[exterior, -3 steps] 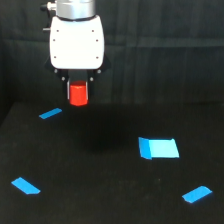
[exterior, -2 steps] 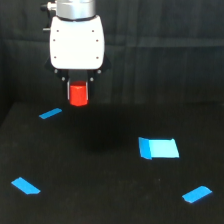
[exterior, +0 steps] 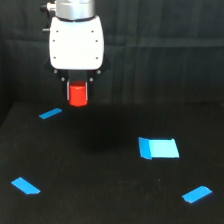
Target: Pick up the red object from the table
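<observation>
The red object [exterior: 78,95] is a small red-orange block hanging in the air below the white gripper body, well above the black table [exterior: 100,190]. My gripper [exterior: 78,94] is shut on it, with thin dark fingers along its left and right sides. The block's lower end sticks out below the fingers. A faint dark shadow lies on the table beneath it.
Blue tape strips lie on the table: one at the exterior view's left back [exterior: 50,114], one at the front left [exterior: 25,185], one at the front right [exterior: 196,193]. A larger blue rectangular patch [exterior: 158,148] sits right of centre. A dark curtain hangs behind.
The gripper with the red object in it has stayed at about the same height. Nothing on the table has moved.
</observation>
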Controlling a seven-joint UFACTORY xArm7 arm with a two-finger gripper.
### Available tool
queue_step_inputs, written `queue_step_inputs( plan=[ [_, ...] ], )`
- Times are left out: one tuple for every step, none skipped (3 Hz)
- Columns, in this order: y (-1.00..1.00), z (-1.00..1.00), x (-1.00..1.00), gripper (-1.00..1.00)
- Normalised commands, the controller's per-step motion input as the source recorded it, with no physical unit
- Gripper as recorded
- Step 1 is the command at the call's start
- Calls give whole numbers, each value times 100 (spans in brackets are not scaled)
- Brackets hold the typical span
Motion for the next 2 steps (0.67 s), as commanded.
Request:
queue_step_inputs(
  plan=[
    [4,-12,7,-96],
    [1,4,-3,-93]
  ],
)
